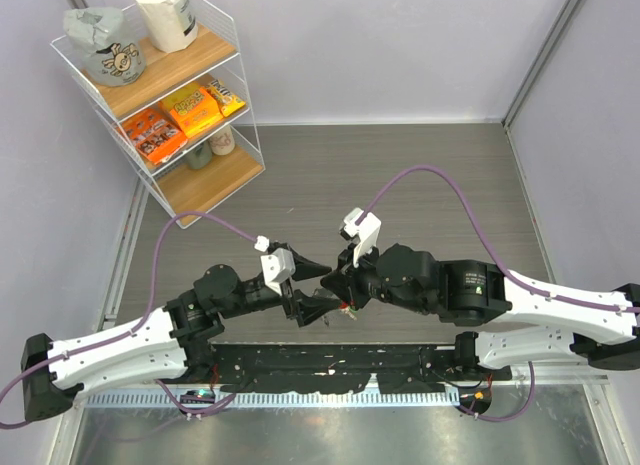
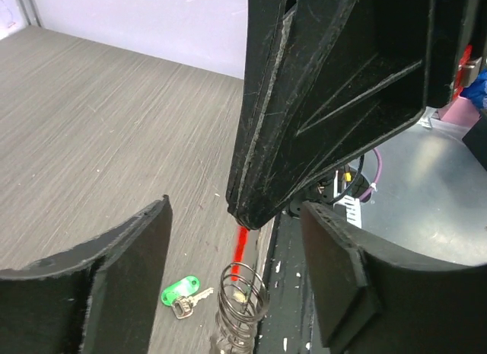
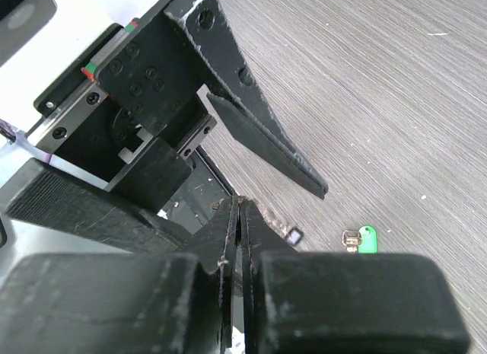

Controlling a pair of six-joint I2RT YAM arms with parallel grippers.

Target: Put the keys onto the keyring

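Observation:
The keyring hangs from my right gripper [image 3: 238, 205], which is shut on its red arc [image 2: 242, 241]. The silvery coil [image 2: 239, 299] dangles below, just above the table's near edge. The right finger [image 2: 319, 87] reaches down between the spread fingers of my left gripper [image 2: 237, 211], which is open and empty around the ring. The green key [image 2: 180, 290] lies flat on the table beside the coil and also shows in the right wrist view [image 3: 367, 238]. A small black square piece [image 3: 293, 234], the coil's lower end, shows near it. In the top view both grippers [image 1: 325, 290] [image 1: 340, 299] meet at the centre front.
A wire shelf [image 1: 245, 135] with snack packs stands at the back left. The black base rail [image 1: 330, 363] runs along the near edge right below the ring. Purple cables [image 1: 440, 175] arc over the grey wood-grain table [image 1: 420, 185].

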